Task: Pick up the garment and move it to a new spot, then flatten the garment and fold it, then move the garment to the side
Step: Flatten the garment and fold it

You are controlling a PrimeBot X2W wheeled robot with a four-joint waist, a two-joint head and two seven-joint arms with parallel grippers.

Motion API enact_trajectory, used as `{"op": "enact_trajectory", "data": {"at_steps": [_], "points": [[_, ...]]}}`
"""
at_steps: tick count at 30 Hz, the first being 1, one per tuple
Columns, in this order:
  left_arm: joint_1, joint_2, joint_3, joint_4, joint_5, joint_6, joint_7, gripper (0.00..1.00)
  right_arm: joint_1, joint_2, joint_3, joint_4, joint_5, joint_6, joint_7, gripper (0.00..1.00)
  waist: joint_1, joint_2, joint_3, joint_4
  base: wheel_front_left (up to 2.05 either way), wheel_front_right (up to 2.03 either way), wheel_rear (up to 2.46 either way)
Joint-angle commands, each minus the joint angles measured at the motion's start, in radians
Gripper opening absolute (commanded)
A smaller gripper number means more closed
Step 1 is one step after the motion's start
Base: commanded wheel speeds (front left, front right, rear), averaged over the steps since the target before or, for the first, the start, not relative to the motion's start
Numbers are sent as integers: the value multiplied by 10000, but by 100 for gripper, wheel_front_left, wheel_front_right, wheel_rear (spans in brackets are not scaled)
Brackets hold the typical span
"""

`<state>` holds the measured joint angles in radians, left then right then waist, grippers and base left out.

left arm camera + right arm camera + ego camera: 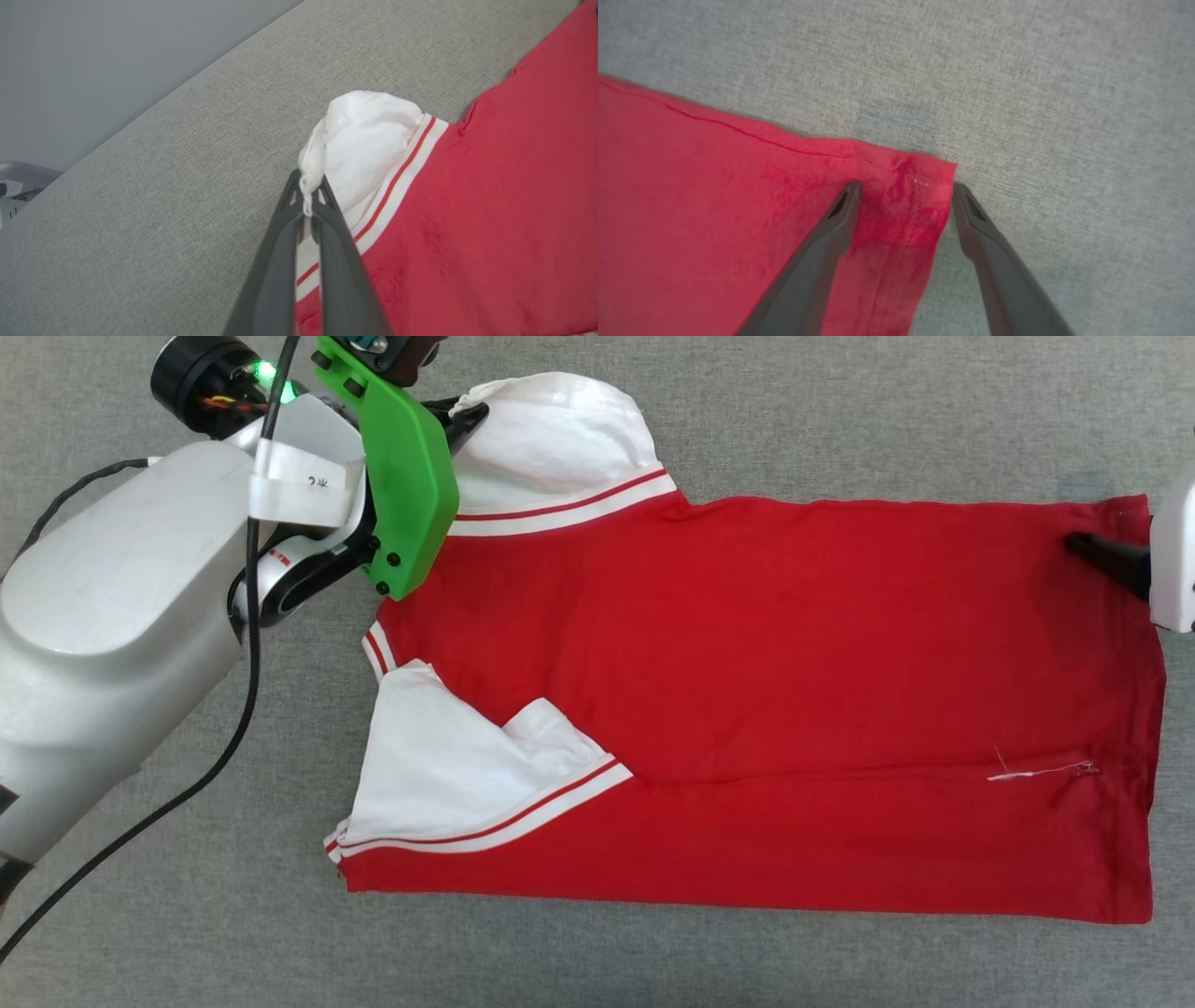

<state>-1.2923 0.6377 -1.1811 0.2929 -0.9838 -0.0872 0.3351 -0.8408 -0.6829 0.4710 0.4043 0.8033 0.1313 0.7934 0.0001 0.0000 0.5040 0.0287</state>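
grey cloth tabletop (840, 411) all round, and the garment (766, 663) lies spread flat on it, plain red side up, collar end toward the robot's left, hem toward its right. in the left wrist view the tabletop's edge runs well clear of the cloth, a grey wall beyond it. the left arm's pale forearm, a green bracket (406, 476) and a black cable (247, 644) hang over the garment's collar end and hide part of it. a loose white thread (1036, 772) sits near the hem. there's a darker patch (896, 121) on the tabletop just beside the hem corner.

left gripper (307, 186): pinched tight, a bunched bit of the sleeve (369, 140) edge caught between its tips, white cloth puffed up beyond. the other sleeve (448, 775) lies folded in over the red body.

right gripper (906, 186): spread wide, holding nothing, straddling the hem corner, one fingertip (850, 193) over the red cloth, the other just off the edge over bare tabletop.
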Motion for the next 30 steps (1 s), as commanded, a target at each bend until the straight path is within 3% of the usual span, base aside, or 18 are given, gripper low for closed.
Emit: {"op": "enact_trajectory", "data": {"at_steps": [1, 4, 5, 6, 19, 30], "points": [[133, 3, 10, -35, 78, 76, -76, 0, 12, 89, 214, 219, -80, -6, -44, 100, -1, 0, 123, 91, 0, 0, 0], [142, -44, -4, -45, 97, 76, -141, 0, 279, 138, 713, 516, 134, -6, 27, 100, -1, 0, 160, 138, 0, 0, 0], [156, -58, -3, -28, 82, 70, -163, 0, 331, 128, 793, 569, 212, -6, -28, 45, -1, 0, 151, 136, 0, 0, 0], [182, -67, -1, 0, 54, 59, -188, 0, 369, 98, 890, 618, 285, -6, -117, 0, -1, 0, 134, 123, 0, 0, 0], [1160, 71, -33, 405, -197, 115, -1003, 0, 572, -173, 1402, 457, 760, -6, -3406, 0, -1, 0, -1177, -37, 0, 0, 0], [3286, 922, -237, -784, -551, 893, -1860, 0, 2290, -786, 2001, -257, 1316, -6, -5223, 0, -1, 0, -2507, -50, 0, 0, 0]]}}
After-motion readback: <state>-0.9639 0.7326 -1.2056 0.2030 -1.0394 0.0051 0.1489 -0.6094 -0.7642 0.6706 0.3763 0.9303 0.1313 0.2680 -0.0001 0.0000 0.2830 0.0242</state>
